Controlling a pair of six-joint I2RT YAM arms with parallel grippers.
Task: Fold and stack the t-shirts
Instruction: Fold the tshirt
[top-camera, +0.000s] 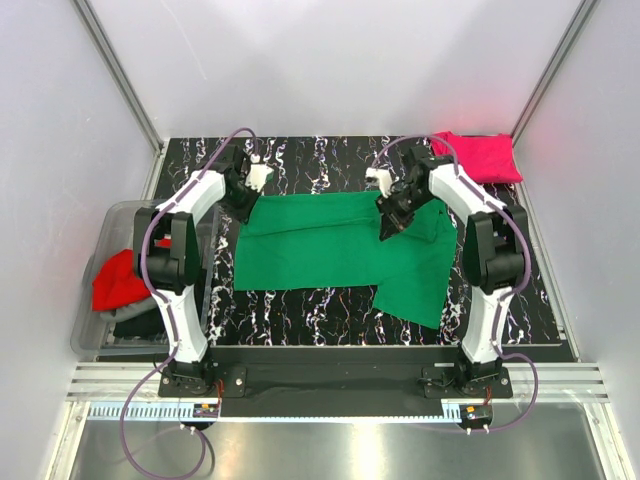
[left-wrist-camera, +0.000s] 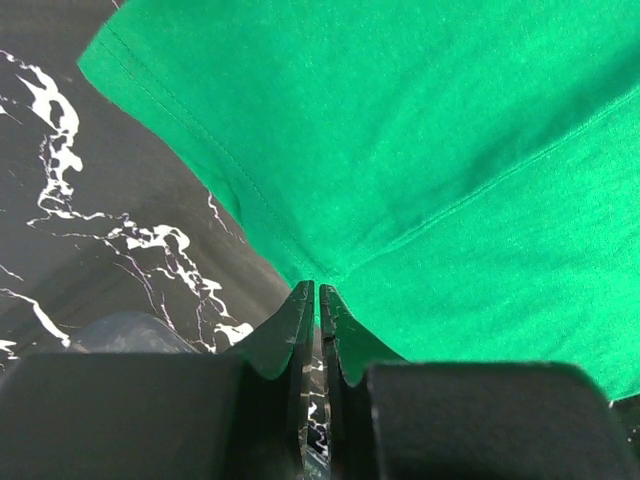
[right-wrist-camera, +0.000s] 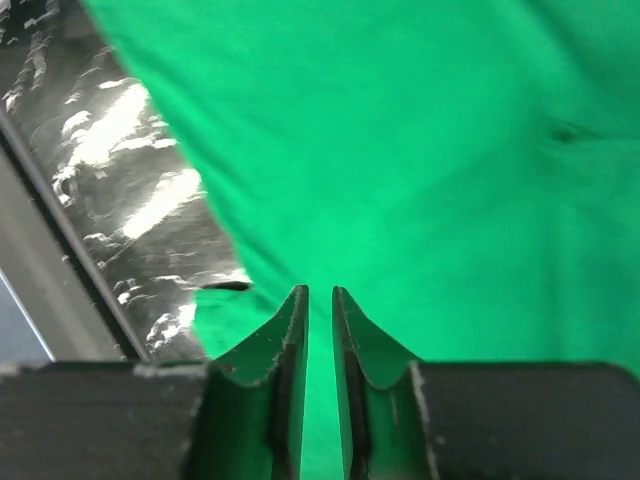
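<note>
Green t-shirt (top-camera: 320, 245) lies flat, long axis L-R across tabletop (top-camera: 300, 305), left tool (left-wrist-camera: 317, 290) pinched shut on its far-left corner, right tool (right-wrist-camera: 320, 292) slightly apart over cloth, grip unclear.

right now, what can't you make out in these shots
1. Top view: the left arm covers much of the bin; only part of the red t-shirt shows.
2. Right wrist view: green t-shirt fills the narrow gap of the right pincer; gripped or just beneath, unclear.
3. Wrist views: frame edges crop its outline.
</note>
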